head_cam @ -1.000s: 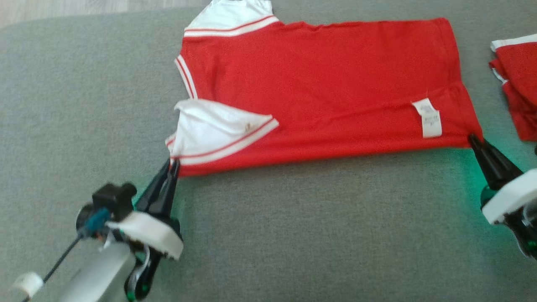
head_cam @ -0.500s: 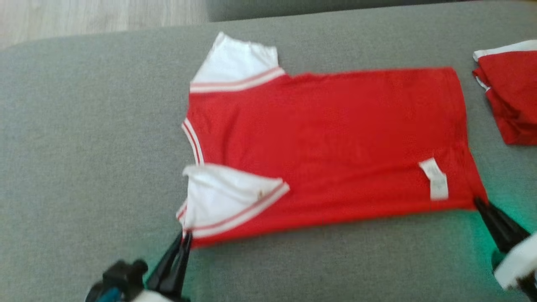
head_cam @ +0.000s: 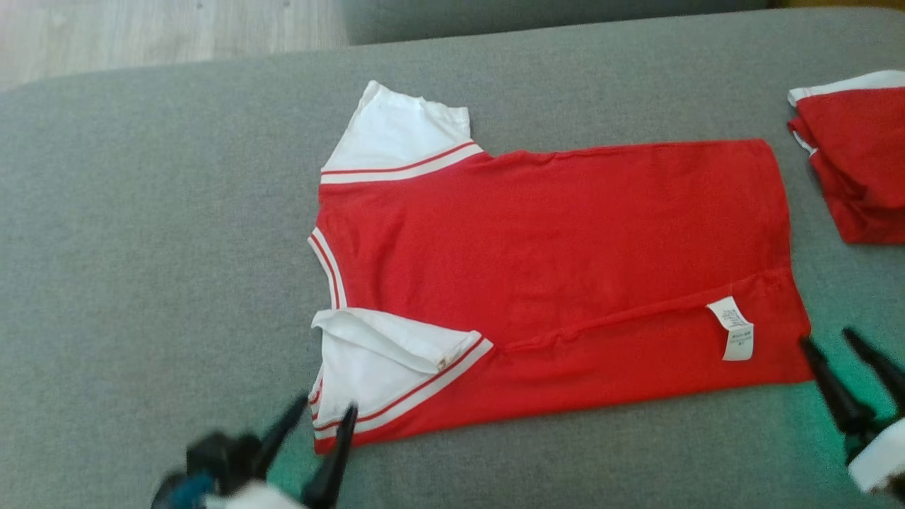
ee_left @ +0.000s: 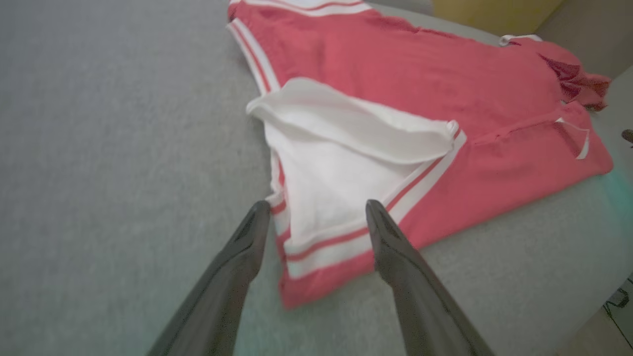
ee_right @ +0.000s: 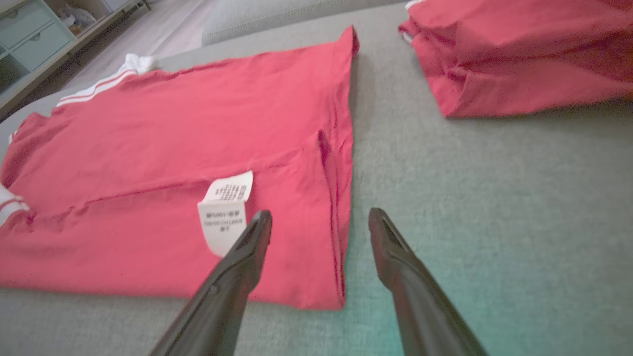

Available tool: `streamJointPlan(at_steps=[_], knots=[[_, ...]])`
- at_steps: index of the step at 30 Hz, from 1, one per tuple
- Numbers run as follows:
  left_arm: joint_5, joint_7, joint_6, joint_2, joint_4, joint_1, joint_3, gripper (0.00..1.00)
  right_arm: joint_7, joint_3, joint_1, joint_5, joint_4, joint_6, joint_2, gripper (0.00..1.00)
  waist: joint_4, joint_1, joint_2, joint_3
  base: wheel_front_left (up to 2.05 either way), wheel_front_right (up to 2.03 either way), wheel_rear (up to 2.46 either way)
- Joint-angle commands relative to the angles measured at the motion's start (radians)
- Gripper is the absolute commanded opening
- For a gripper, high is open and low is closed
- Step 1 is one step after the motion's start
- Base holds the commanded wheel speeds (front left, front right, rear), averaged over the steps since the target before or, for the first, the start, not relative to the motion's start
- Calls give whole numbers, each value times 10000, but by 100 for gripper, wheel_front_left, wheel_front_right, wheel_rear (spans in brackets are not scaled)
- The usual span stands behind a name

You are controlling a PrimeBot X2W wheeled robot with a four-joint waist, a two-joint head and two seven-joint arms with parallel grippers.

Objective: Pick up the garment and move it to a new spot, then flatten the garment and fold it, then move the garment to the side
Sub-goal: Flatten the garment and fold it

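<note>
Grey cushion (head_cam: 141,247): spans most of the head view, with a strip of pale floor (head_cam: 170,35) at the upper left.
Garment (head_cam: 551,247): a red shirt spread across the centre, collar end to the left, hem to the right. It lies mostly flat, with one long folded-in edge running above its lower edge.
Folded red pile (head_cam: 862,162): upper right, apart from the hem.
Near sleeve (head_cam: 382,360): white, lower centre-left, its flap doubled over and puffed up.
Left gripper (head_cam: 325,408): bottom left, jaws wide, holding nothing, tips straddling the sleeve corner.
Right gripper (head_cam: 827,339): lower right, jaws wide and empty, just beside the hem corner.
Care label (head_cam: 735,336): white, by the hem.
Step, as I judge it: folding, with the near side and sleeve already turned in. Leave the near side as it lies, then take the far sleeve and far side and fold them in over the body.
</note>
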Motion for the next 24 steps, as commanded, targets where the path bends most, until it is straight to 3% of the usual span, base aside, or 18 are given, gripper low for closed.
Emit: streamJointPlan(at_steps=[1,6,10,16,24], knots=[[169,150,-118,399,-521,-1129,449,100,-137,-439,32,-152,-280,-7,-363,100,-56,1,-1,184,0,0,0],[419,1223,-608,846,-935,-3004,684,100,-137,-932,-192,-508,-738,-7,-257,100,-195,1,-1,682,0,0,0],[414,2927,-1410,1283,-701,-5420,914,100,-24,-920,-737,-815,-1084,-7,-67,100,-586,1,-1,1255,0,0,0],[442,5650,-2742,1519,1147,-8903,799,100,182,-541,-1687,-1139,-1603,-7,267,100,-1403,1,-1,2217,0,0,0],[305,7822,-3293,1220,3978,-11647,486,100,68,126,-2754,-1022,-1803,-7,510,100,-2406,1,-1,3264,0,0,0]])
